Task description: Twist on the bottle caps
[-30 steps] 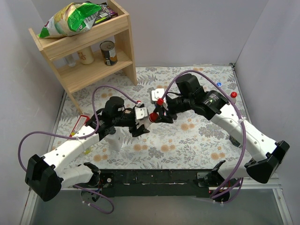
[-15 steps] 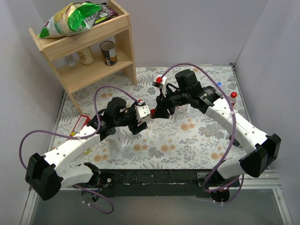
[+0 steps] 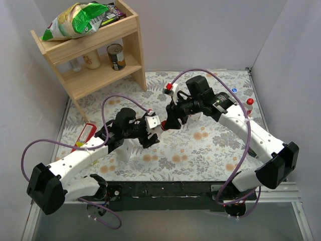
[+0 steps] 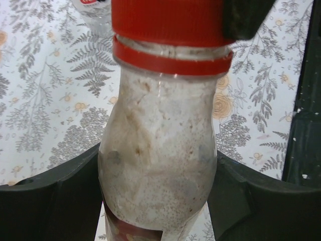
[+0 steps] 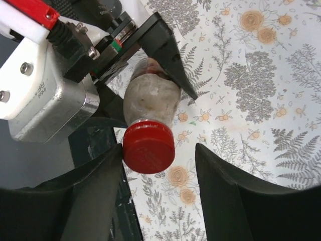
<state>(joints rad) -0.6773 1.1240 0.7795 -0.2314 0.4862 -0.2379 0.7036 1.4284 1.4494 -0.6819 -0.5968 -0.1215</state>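
Note:
A small clear bottle, cloudy inside, is held by its body in my left gripper, which is shut on it above the floral mat. A red bottle cap sits on its neck over the red collar ring. My right gripper stands open around that cap: one finger touches its side, the other finger is apart from it. From above, both grippers meet at the cap mid-table. A second bottle with a red cap stands at the far right. A blue cap lies near it.
A wooden shelf at the back left holds a can, a yellowish bottle and a snack bag. A white opaque bottle stands under my left arm. A red flat object lies at the mat's left edge.
My right gripper has opened and let go of the red cap it was shut on. Over the second, the right wrist turned at the cap; the left arm kept the bottle nearly still.

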